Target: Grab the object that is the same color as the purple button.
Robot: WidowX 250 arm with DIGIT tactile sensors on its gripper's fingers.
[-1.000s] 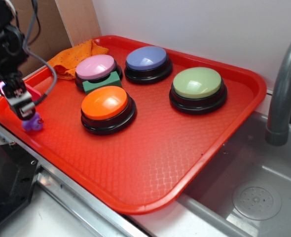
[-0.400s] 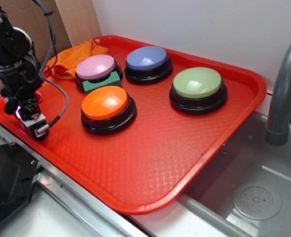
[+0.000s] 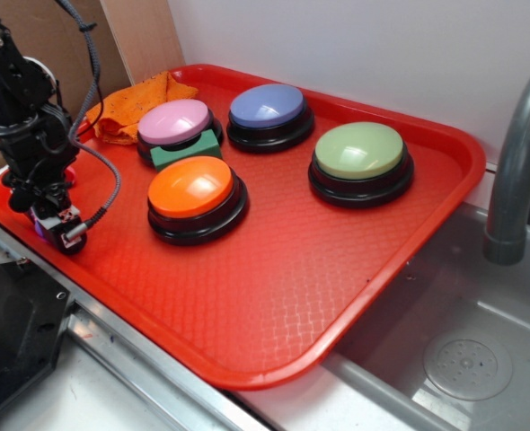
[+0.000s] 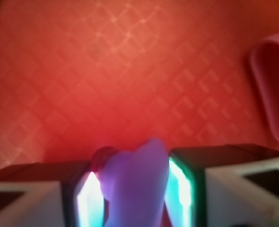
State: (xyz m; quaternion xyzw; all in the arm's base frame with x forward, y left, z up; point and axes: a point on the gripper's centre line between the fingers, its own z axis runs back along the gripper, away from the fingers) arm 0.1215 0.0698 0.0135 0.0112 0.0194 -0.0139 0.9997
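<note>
Change: a second ago the gripper point(image 3: 57, 220) hung above the purple toy point(image 4: 137, 182) with the toy plainly showing; now it has dropped to the tray point(image 3: 274, 296) and covers it.
Gripper: both fingers point(image 4: 90, 198) sit against the toy's sides, apparently clenched on it, though the wrist view is blurred.
Toy: low at the tray's near-left corner, between the jaws.
Match: same colour family as the purple button point(image 3: 268, 106) at the back.
Meaning: the grasp looks made; lifting is probably what remains.
</note>
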